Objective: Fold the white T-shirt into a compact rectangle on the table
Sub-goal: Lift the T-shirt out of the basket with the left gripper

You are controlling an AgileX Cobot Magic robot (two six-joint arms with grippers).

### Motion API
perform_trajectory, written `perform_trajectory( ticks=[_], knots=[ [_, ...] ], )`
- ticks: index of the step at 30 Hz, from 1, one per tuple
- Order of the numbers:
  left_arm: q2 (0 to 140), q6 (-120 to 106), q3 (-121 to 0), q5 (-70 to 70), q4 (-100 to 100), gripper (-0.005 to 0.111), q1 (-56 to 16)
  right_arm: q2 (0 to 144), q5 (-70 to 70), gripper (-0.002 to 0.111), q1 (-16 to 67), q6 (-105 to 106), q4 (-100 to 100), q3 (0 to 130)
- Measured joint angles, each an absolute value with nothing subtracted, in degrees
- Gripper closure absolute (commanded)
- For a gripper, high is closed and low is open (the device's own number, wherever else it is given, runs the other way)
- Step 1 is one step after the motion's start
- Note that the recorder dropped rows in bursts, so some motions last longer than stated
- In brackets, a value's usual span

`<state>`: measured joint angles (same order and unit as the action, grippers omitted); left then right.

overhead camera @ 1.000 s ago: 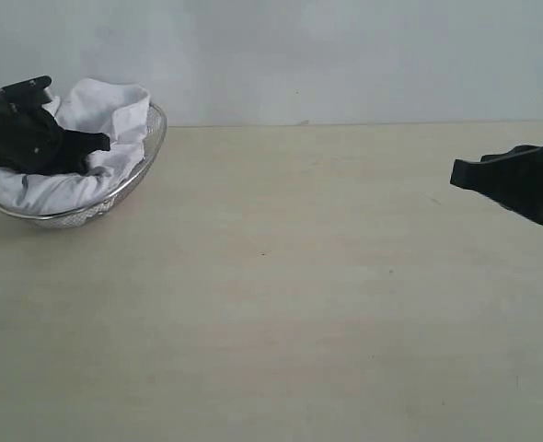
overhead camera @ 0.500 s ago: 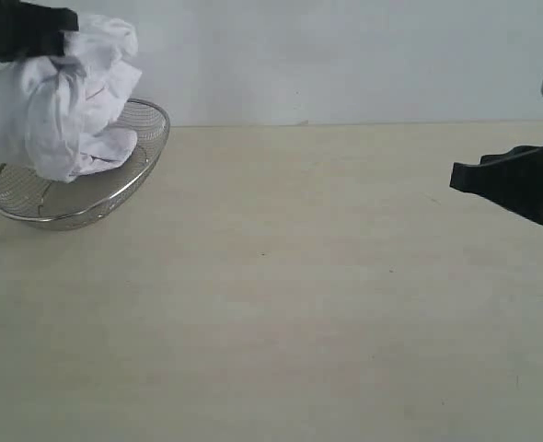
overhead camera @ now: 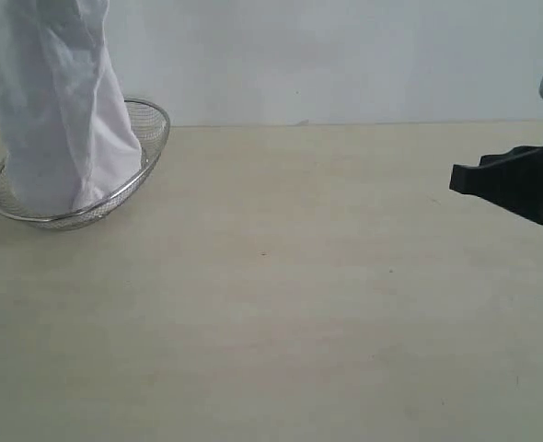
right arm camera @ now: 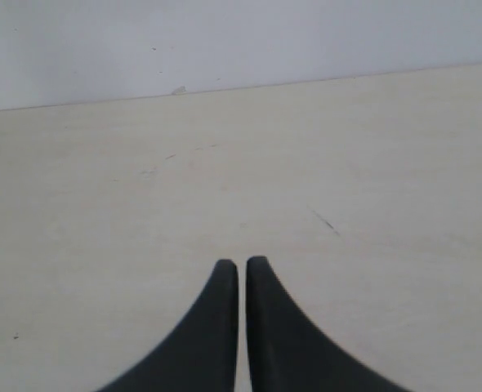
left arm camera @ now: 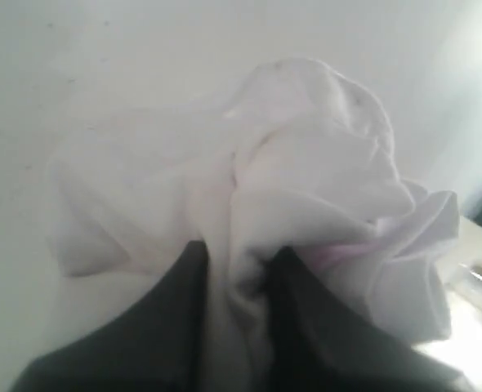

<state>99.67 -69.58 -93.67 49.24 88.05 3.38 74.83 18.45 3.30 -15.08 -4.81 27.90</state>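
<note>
The white T-shirt (overhead camera: 60, 110) hangs as a long bunched column at the far left of the exterior view, its lower end still inside the basket. Its top runs out of the frame, and the left arm is out of that view. In the left wrist view my left gripper (left arm camera: 237, 261) is shut on a fold of the white T-shirt (left arm camera: 306, 163), cloth pinched between the two dark fingers. My right gripper (overhead camera: 457, 177) hovers at the right edge above the table (overhead camera: 299, 295); in the right wrist view the right gripper (right arm camera: 241, 265) is shut with nothing in it.
A silver wire-mesh basket (overhead camera: 152, 124) stands at the back left of the table, holding the shirt's hanging end. A pale wall rises behind the table's far edge.
The left gripper has lifted the shirt up, from a crumpled heap to a long hanging column, and has left the exterior view at the top. The right gripper has not moved.
</note>
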Motion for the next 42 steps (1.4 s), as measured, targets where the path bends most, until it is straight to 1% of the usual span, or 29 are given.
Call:
perform_trajectory(
  ticks=[3, 5, 8, 12, 14, 17, 19, 23, 27, 34, 42],
  knots=[
    [99.8, -72.1, -93.7, 58.9, 95.5, 0.102, 2.5, 74.8, 18.4, 0.109, 3.3, -15.1, -4.8, 27.9],
    [99.8, -73.7, -94.5, 60.7, 96.8, 0.102, 1.2, 74.8, 18.6, 0.109, 3.3, -15.1, -4.9, 27.9],
    [99.8, -74.4, -99.5, 58.9, 97.4, 0.102, -1.5, 74.8, 18.6, 0.109, 3.3, -15.1, -5.0, 27.9],
    [99.7, -72.4, -103.1, 57.1, 97.8, 0.102, -3.5, 74.8, 18.6, 0.109, 3.3, -15.1, -5.1, 27.9],
    [99.3, -70.3, -103.5, 55.9, 93.6, 0.102, -5.0, 74.8, 18.6, 0.109, 3.3, -15.1, -5.2, 27.9],
    [99.3, -68.6, -100.8, 56.0, 83.7, 0.102, -9.0, 74.8, 18.6, 0.109, 3.3, -15.1, -5.2, 27.9],
    [99.3, -70.2, -98.3, 54.4, 80.8, 0.102, -11.8, 74.8, 18.6, 0.109, 3.3, -15.1, -5.2, 27.9],
    [100.1, -73.5, -93.2, 45.1, 78.8, 0.102, -18.2, 74.8, 18.5, 0.109, 3.3, -15.1, -5.2, 27.9],
    [102.7, -74.5, -89.8, 39.6, 78.9, 0.102, -21.0, 74.8, 17.9, 0.109, 3.3, -15.1, -5.2, 27.9],
    [107.1, -76.0, -86.8, 41.3, 80.5, 0.102, -24.2, 74.8, 17.5, 0.109, 3.3, -15.1, -6.1, 27.9],
    [98.7, -75.6, -86.7, 43.7, 84.5, 0.102, -30.1, 74.8, 17.5, 0.109, 3.3, -13.6, -6.3, 27.9]
  ],
)
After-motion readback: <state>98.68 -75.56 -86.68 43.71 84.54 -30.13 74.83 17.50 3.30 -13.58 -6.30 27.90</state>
